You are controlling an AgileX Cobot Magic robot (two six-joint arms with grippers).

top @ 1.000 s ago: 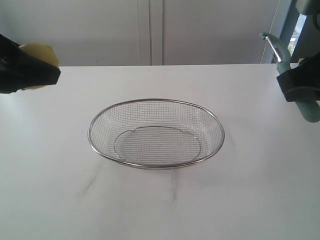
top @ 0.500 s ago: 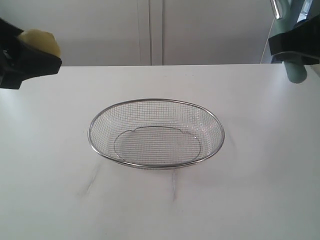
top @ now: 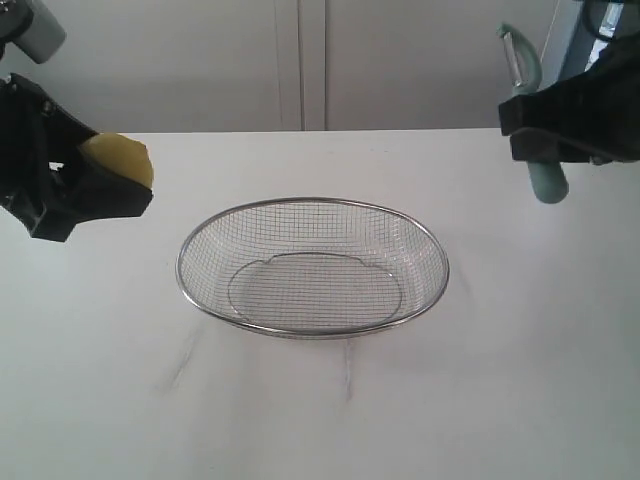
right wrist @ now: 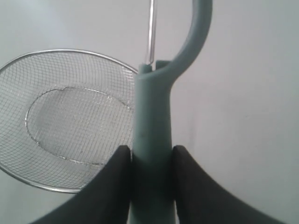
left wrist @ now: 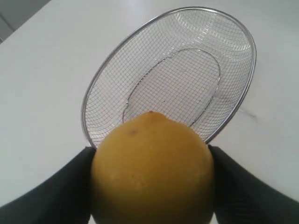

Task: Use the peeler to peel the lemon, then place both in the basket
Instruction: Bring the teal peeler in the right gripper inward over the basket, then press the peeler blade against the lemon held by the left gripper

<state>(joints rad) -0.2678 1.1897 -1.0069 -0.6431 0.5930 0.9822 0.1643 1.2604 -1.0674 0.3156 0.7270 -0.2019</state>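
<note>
**Left arm.** The left gripper (top: 105, 178) is closed on the lemon (top: 122, 160). In the left wrist view, the two dark fingers (left wrist: 51, 191) press on opposite sides of the fruit, and its yellow skin looks whole, with no cut strip showing. The lemon is held clear of the white table (top: 320, 430), just beside the left end of the basket.

**Centre.** The wire mesh basket (top: 312, 200) stands upright on the table between the two arms. Nothing lies in it.

**Right arm.** The right gripper (top: 545, 128) is clamped narrowly around the handle of the peeler (top: 548, 182). In the right wrist view, one finger (right wrist: 112, 186) sits on each side of the teal handle. The tool is held off the table, beyond the right end of the basket.

**Governing relation.** The lemon lies to the left of the peeler, with the full length of the basket between them. The two are well apart. The long axis of the peeler runs near upright, blade head uppermost and handle end pointing down, so the blade does not face the fruit.

**Assessment.** Peeling has probably not begun. The next move calls for bringing the two items together, most likely above the basket, and tilting the blade towards the lemon. The left arm appears nearer the basket rim.
</note>
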